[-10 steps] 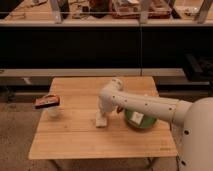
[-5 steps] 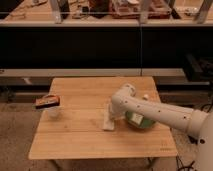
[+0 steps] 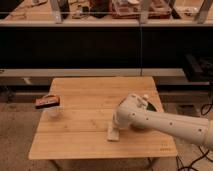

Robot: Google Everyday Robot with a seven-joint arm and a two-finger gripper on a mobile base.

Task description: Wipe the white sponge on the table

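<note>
The white sponge (image 3: 113, 133) lies flat on the wooden table (image 3: 90, 100), at the front, right of centre. My white arm comes in from the lower right, and the gripper (image 3: 116, 123) points down onto the sponge's top end, touching it. The arm's bulky wrist hides the fingers.
A clear plastic cup (image 3: 51, 111) with a brown snack bag (image 3: 47, 101) on top stands near the table's left edge. A green bowl (image 3: 142, 116) sits at the right, mostly behind my arm. A dark shelf unit with trays runs along the back.
The arm and gripper have moved toward the table's right front, and the sponge has slid with them across the table.
</note>
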